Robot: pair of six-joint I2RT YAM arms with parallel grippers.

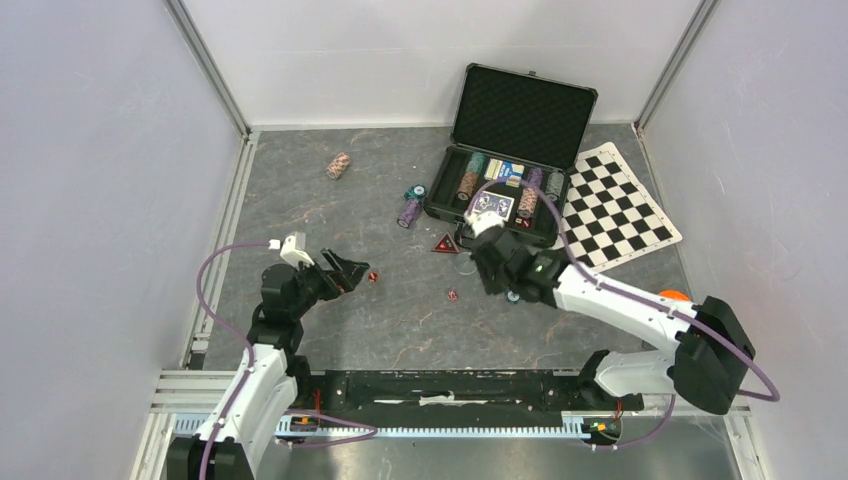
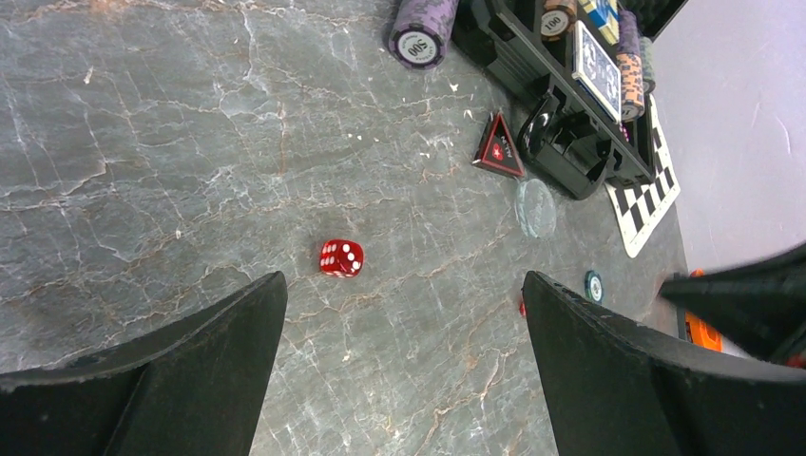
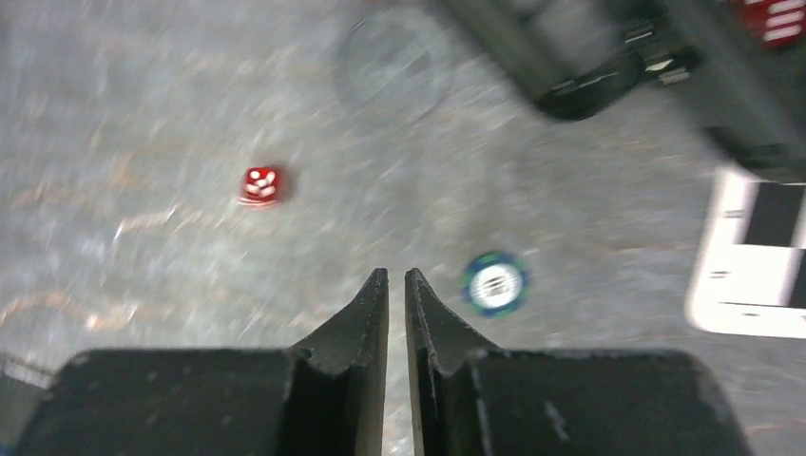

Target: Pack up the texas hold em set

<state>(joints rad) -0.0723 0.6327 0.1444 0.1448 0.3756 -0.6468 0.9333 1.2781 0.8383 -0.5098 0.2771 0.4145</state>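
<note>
The black case [image 1: 525, 112] stands open at the back, with chip stacks [image 1: 470, 180] and blue card decks [image 1: 503, 170] in its tray. Loose chip stacks [image 1: 339, 165] [image 1: 409, 211] lie to its left. The red triangular marker [image 1: 445, 243] [image 2: 498, 150] sits by the case front. One red die [image 1: 372, 277] [image 2: 341, 257] lies just ahead of my wide-open left gripper [image 1: 350, 272] [image 2: 404, 280]. My right gripper [image 1: 490, 275] [image 3: 396, 274] hovers over the table with only a thin slit between its jaws and nothing in them. A blue-green chip [image 3: 494, 283] lies just to its right and a second die [image 3: 260, 184] to its left.
A black-and-white checkered mat [image 1: 615, 205] lies right of the case. An orange object [image 1: 672, 295] sits behind the right arm. A clear round disc [image 2: 535, 207] [image 3: 394, 62] rests on the table near the case front. White walls close in the table on three sides.
</note>
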